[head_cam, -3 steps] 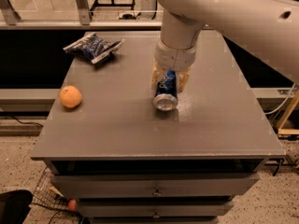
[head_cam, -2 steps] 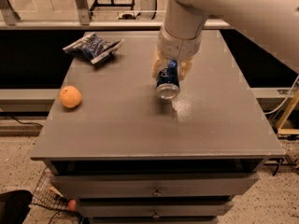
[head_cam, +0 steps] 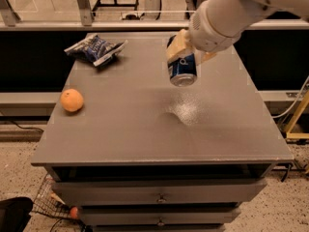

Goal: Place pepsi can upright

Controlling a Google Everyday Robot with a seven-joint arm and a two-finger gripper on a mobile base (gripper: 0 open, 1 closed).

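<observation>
Room first: you've got speckled floor (head_cam: 19, 178) along the lower left and at the top of the frame, a pale rail (head_cam: 48, 25) running across the upper edge, and a dark panel (head_cam: 29, 62) below it on both sides of the table.

Grey table (head_cam: 145, 129) fills the centre of the frame. The top is flat and matte, with a bright glare patch (head_cam: 188, 112) right of centre and a soft shadow just left of it. Two drawers (head_cam: 159, 195) with small knobs sit under the front edge.

White arm (head_cam: 231, 13) comes in from the upper right corner, angled down toward upper centre.

Gripper (head_cam: 192, 54) is at the arm's tip, over the back half of the table, upper centre-right. The tan fingers (head_cam: 177, 46) are closed onto the pepsi can (head_cam: 182, 67), one on each side of its body.

The can is not upright. It is tilted, with its silver end facing down toward you, and it looks held clear of the top above the glare patch.

Blue-and-white snack bag (head_cam: 95, 49) lies flat at the table's back left corner, well apart from the can.

Orange (head_cam: 72, 100) rests on the left edge, mid-frame, nearer to you than the bag.

Small stuff:
- A yellow stand (head_cam: 297, 115) is at the right edge.
- A wire basket (head_cam: 46, 204) is on the floor at lower left.
- A black object (head_cam: 14, 214) is in the lower left corner; you can't tell what it is.
</observation>
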